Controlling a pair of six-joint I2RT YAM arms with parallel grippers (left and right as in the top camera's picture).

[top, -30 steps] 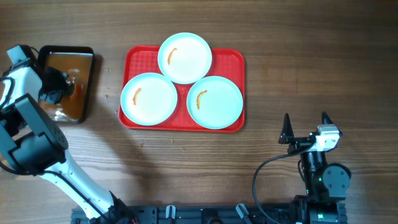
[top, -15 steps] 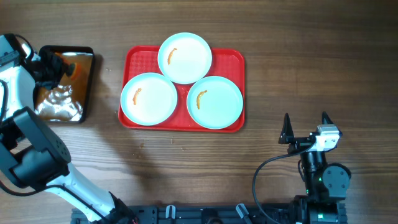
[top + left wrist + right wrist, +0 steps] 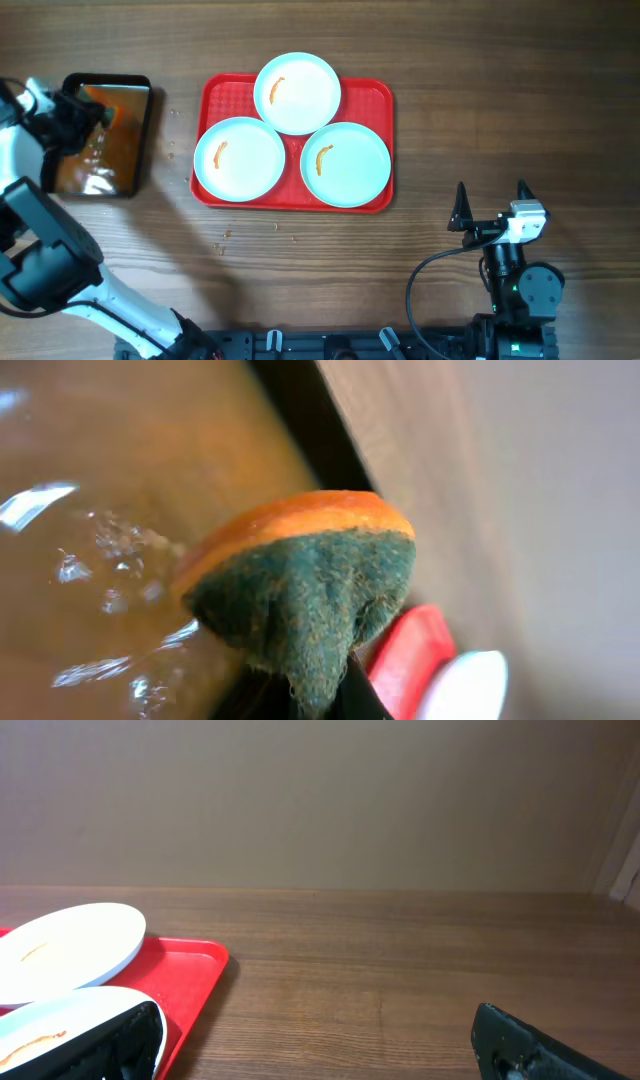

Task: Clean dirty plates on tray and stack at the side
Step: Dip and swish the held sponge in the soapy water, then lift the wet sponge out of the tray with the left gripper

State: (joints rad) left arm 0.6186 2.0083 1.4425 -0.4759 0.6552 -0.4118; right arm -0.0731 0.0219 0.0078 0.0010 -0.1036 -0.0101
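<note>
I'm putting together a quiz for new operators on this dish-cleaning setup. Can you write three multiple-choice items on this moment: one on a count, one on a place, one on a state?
1. How many round white plates lie on the large red rectangular plastic tray?
A. One
B. Two
C. Three

2. Where is the orange-and-green scrubbing sponge?
A. On the red tray
B. Over the small black rectangular tray of brownish liquid
C. On one of the plates

3. The right gripper is:
A. Open and empty
B. Shut on a plate
C. Shut on the sponge

Answers:
1. C: the overhead view shows three plates, each with an orange smear.
2. B: the left gripper holds it there.
3. A: its fingers stand apart with nothing between them.
</note>
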